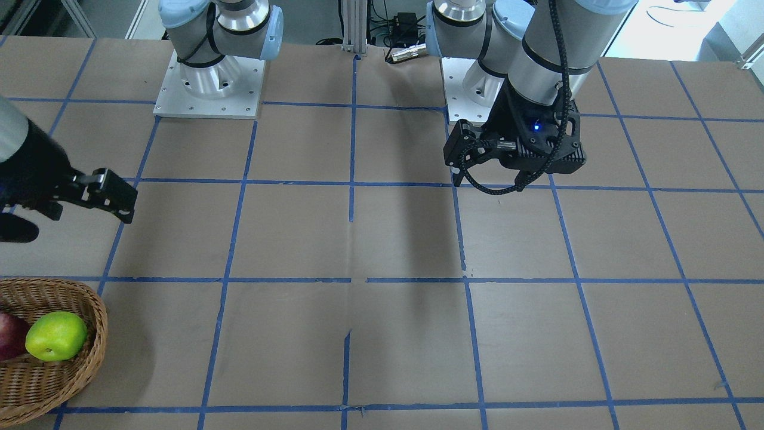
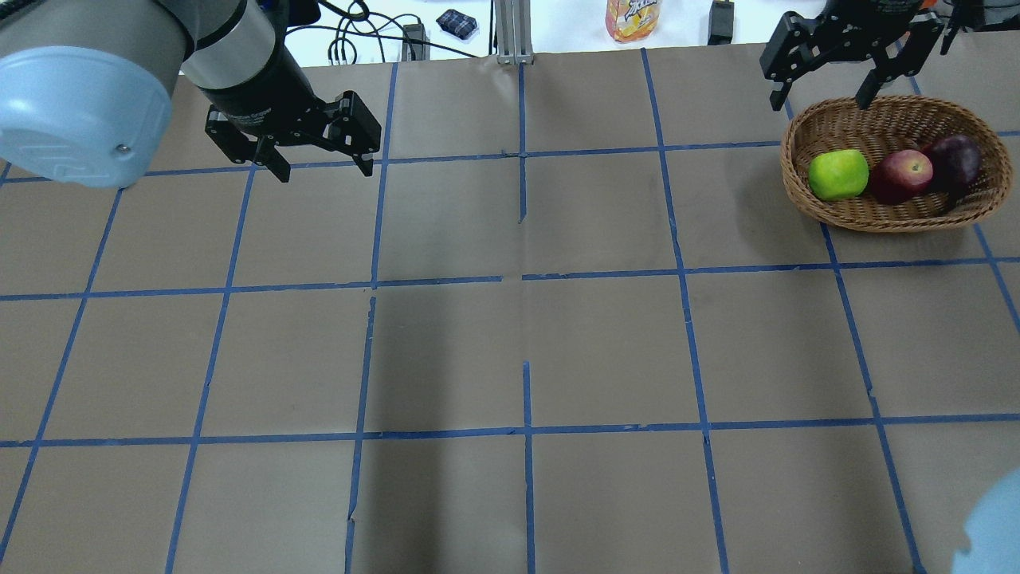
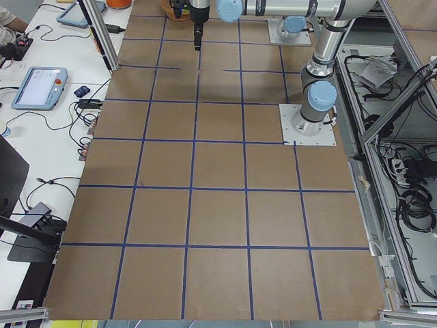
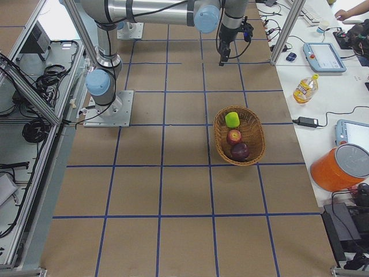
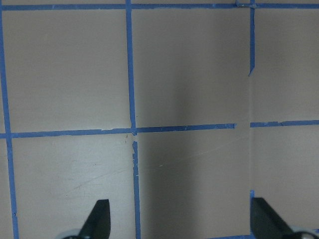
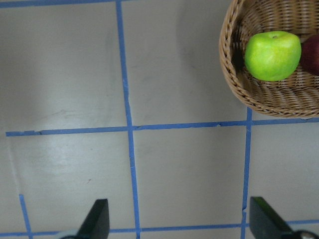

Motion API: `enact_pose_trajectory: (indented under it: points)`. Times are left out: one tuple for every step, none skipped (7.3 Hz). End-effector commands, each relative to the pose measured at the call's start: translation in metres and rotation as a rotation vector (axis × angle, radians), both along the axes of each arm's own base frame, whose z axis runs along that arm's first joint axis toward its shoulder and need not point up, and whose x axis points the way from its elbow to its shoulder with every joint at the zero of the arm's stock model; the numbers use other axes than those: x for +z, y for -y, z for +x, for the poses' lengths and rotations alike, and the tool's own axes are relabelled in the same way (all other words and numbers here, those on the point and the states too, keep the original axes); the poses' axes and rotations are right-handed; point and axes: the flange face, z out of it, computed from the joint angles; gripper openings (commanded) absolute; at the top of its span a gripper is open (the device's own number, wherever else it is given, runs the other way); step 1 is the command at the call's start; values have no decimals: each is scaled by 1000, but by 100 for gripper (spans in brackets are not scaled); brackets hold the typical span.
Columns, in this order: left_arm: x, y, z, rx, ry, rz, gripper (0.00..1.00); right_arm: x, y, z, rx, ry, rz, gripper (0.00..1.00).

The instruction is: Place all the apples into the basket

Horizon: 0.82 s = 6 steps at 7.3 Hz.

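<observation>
Tabletop (image 2: 558, 343) carries the basket (image 2: 892, 223) at two o'clock, three apples (image 2: 901, 175) inside; left gripper (image 2: 325, 171) and right gripper (image 2: 818, 102) both gape empty.

Three apples (image 2: 900, 175), one basket (image 2: 892, 222), two arms (image 2: 231, 56), one left hand (image 2: 325, 171), one right hand (image 2: 819, 102).

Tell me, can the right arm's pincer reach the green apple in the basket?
Probably yes. The right pincer hangs open close to the basket, and the green apple lies uncovered at the end nearest it.
</observation>
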Motion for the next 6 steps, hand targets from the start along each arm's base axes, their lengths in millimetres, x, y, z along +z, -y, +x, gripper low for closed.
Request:
enact_pose_trajectory:
  points:
    - [1, -1, 0, -1, 2, -1, 100, 15, -31, 45, 55, 2, 13, 100]
    - [1, -1, 0, -1, 2, -1, 100, 21, -43, 56, 73, 0, 5, 100]
    - [1, -1, 0, -1, 2, -3, 100, 14, -49, 61, 81, 2, 19, 100]
    - [0, 0, 0, -2, 0, 0, 100, 7, -60, 61, 80, 1, 37, 100]
    - [-2, 1, -1, 1, 0, 4, 100, -2, -75, 61, 81, 2, 48, 100]
    - [1, -1, -1, -3, 0, -3, 100, -4, -79, 57, 78, 2, 35, 100]
